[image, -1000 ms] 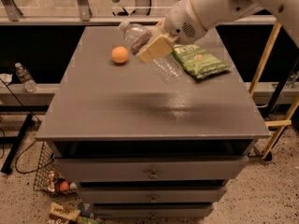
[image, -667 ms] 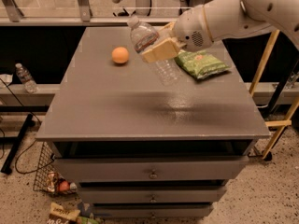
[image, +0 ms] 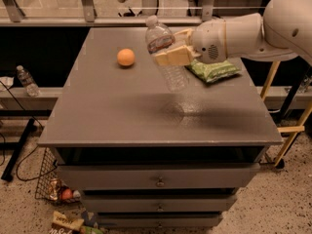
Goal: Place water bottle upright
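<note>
Gripper clamps the water bottle mid-body, holding it tilted above the table, cap up and left. You should rotate it vertical, then lower its base flat onto the tabletop before releasing.

Surface: we see a grey cabinet top, flat, above a stack of drawers.
Rear left: an orange ball lies directly on it, alone.
Rear right: a green chip bag lies flat near the edge.
Above: the gripper clamps the tilted water bottle between ball and bag.
</note>
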